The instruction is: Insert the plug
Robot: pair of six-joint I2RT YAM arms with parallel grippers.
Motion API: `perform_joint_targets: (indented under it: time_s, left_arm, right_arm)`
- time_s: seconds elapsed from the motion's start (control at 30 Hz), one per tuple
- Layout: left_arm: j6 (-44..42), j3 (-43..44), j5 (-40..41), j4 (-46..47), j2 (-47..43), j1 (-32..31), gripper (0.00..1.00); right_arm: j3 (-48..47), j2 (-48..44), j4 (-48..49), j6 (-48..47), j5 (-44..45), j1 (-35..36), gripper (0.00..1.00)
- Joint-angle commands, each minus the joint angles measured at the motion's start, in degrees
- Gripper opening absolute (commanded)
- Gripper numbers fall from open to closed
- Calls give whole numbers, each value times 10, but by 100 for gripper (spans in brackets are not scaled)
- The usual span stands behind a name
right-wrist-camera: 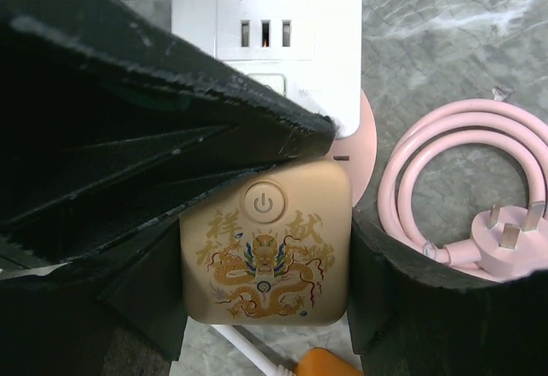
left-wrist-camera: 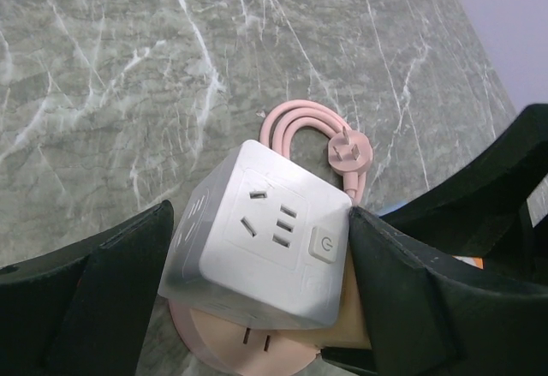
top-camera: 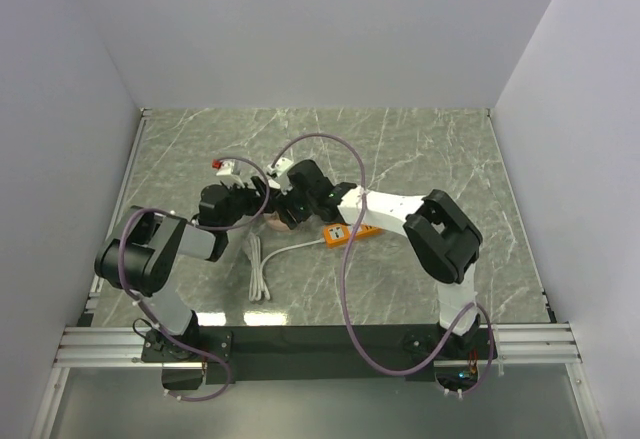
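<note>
**At mid-table: both claws on the socket cubes, plug lying loose**

Over the middle of the marble table the two arms meet nose to nose. The left gripper is clamped on the white socket cube, one finger pressed to each side, with the slotted face turned up to its camera. The right gripper is closed on the gold cube, the one with the dragon print and a power button, and its fingers touch both flanks. The two cubes sit hard against each other, and a pink base peeks out from under them.

And the plug? It is a pink three-pin plug, and it lies on the table at the end of its coiled pink cable, just beside the cubes. Neither claw has hold of it.

My read is that this is the bracing step, with the sockets steadied and the insertion not yet begun. The next move calls for one claw to let go, take the plug by its body, turn the pins towards a three-slot face and push straight in while the other claw holds that cube firm. The stiff coil may tug the plug off line.

No bin, tray or box shows in any view. The nearest things to containers are the sockets, and every slot visible on the white cube is empty. An orange power strip and a white cable lie nearer the arm bases.
</note>
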State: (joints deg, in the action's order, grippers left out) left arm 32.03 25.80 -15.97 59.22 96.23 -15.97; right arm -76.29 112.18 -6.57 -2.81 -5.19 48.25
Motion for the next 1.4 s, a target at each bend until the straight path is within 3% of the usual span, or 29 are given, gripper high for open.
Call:
perform_joint_targets:
  time_s: [0.0, 0.1, 0.23, 0.33, 0.47, 0.67, 0.83, 1.2, 1.37]
  left_arm:
    - [-25, 25, 22, -38, -24, -12, 89]
    - [-32, 36, 35, -66, -45, -12, 89]
    - [-40, 51, 54, -99, -80, -12, 91]
    - [-50, 61, 71, -124, -99, -12, 94]
    - [-59, 73, 73, -149, -115, -12, 95]
    - [-80, 78, 85, -175, -157, -12, 95]
    - [-116, 92, 97, -195, -199, -27, 95]
    - [-122, 95, 111, -220, -206, -41, 95]
    - [-124, 97, 117, -224, -207, -42, 96]
  right_arm:
    - [39, -28, -23, 27, 18, 18, 41]
    - [49, -59, -3, 27, 31, 16, 64]
    - [63, -90, 29, 27, 33, 8, 71]
    - [77, -114, 53, 27, 19, 1, 84]
    - [91, -133, 65, 25, -10, -9, 89]
    - [120, -184, 65, 45, 38, -33, 92]
    - [165, -234, 107, 97, 26, -111, 91]
    - [96, -124, 52, 146, 82, -162, 63]
    - [96, -95, 40, 141, 73, -161, 59]
